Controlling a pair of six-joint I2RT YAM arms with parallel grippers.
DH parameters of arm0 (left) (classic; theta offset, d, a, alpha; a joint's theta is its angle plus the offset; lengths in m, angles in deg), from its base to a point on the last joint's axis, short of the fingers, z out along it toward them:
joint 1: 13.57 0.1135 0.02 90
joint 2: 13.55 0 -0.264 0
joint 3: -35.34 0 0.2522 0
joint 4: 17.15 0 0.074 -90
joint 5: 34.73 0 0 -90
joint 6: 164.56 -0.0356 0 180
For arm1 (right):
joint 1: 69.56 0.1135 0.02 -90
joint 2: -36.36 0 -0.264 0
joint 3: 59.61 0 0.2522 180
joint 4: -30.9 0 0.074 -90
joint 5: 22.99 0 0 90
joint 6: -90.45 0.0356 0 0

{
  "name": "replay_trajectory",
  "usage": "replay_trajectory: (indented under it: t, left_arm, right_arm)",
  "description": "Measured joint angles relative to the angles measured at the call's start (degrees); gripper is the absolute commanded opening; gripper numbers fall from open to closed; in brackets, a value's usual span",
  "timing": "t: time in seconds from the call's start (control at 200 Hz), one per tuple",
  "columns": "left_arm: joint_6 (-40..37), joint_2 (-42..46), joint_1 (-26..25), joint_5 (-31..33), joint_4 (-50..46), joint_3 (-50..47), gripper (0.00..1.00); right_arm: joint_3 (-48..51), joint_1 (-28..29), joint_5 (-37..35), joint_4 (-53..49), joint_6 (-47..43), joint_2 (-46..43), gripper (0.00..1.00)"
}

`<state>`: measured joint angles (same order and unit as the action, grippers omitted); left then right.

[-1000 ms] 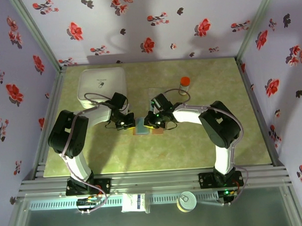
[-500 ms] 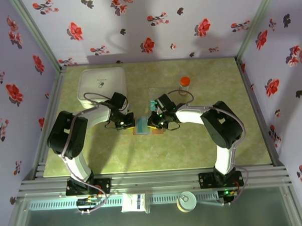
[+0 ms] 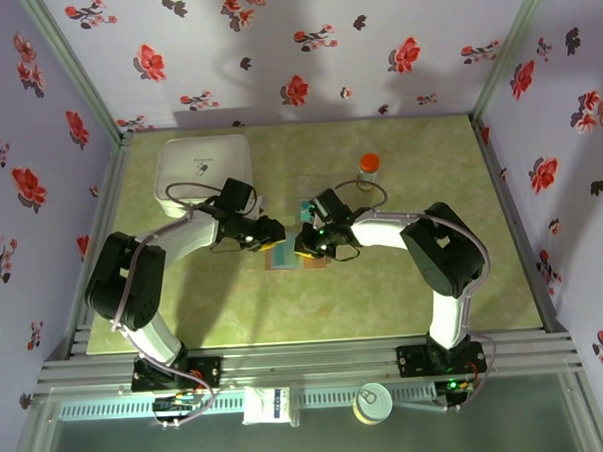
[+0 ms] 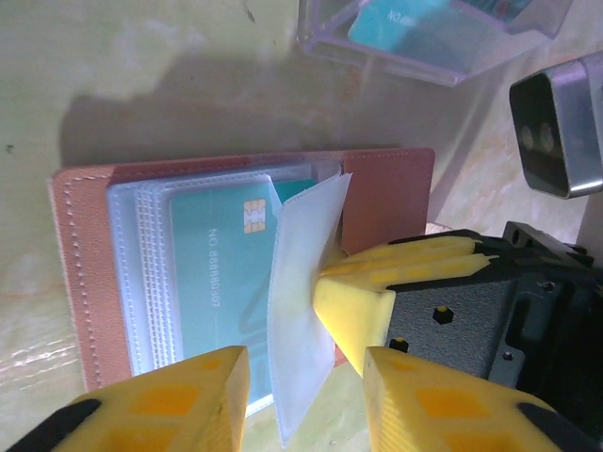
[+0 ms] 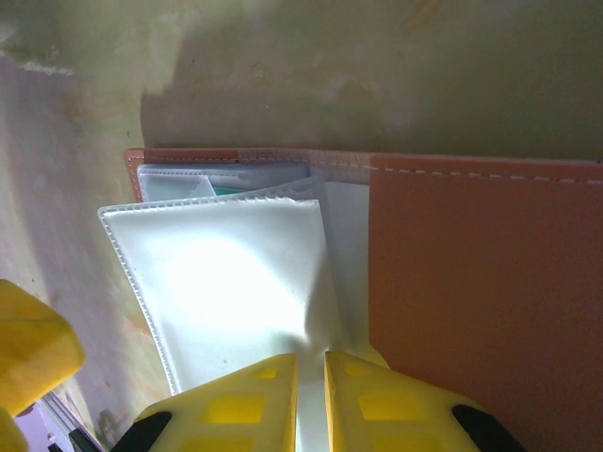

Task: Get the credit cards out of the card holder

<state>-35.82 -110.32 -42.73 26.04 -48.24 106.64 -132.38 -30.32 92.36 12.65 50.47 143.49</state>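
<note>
One card holder (image 3: 288, 257) lies open on the green table (image 3: 235, 309), midway between two grippers. From above there is also one white container (image 3: 204, 170) at the far left and one orange-capped bottle (image 3: 369, 165) at the back, a little right of centre.

In the left wrist view the brown card holder (image 4: 85, 273) shows a stack of clear plastic sleeves. One teal card (image 4: 212, 273) with a gold chip sits inside them. A second teal card (image 4: 396, 24) lies in one clear tray (image 4: 443, 52) just beyond the holder.

Since half a second ago, the left gripper (image 3: 270, 233) has swung rightward, closer to the holder. The right gripper (image 3: 304, 244) sits where it did.

The left gripper (image 4: 303, 377) hangs above the holder's near edge, its yellow fingers partly open and holding nothing. The teal card lies just ahead of its fingers.

The right gripper (image 5: 311, 363) has its fingers almost together, holding one clear sleeve (image 5: 226, 282) back with their tips. That clear sleeve (image 4: 301, 311) is lifted off the stack and tilted. The holder's brown cover (image 5: 480, 282) lies flat just beside those fingers.
</note>
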Motion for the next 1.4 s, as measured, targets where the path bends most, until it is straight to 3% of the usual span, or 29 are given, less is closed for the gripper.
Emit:
replay_trajectory:
  t: [0.19, 0.36, 0.535, 1.19, 1.4]
  left_arm:
    - [0.4, -2.4, -1.0, 0.0, 1.0, 0.0, 0.37]
    - [1.8, -4.2, -1.4, -0.5, 3.2, -0.5, 0.28]
    - [3.2, -4.5, -1.7, -1.5, 5.5, -0.6, 0.26]
    - [5.1, -4.5, -6.0, -2.2, 7.1, 2.3, 0.51]
    - [4.7, -4.5, -6.0, -2.5, 7.1, 2.9, 0.53]
  right_arm:
    - [0.2, 0.0, 0.0, 0.2, 0.1, -0.2, 0.17]
    - [0.2, 0.0, 0.0, 0.2, 0.2, -0.2, 0.17]
    - [0.6, 0.0, -0.1, -0.1, 0.2, -2.2, 0.23]
    - [3.6, 0.0, -10.0, -12.5, -0.9, -24.3, 0.26]
    - [4.7, 0.0, -12.2, -15.6, -0.7, -29.0, 0.27]
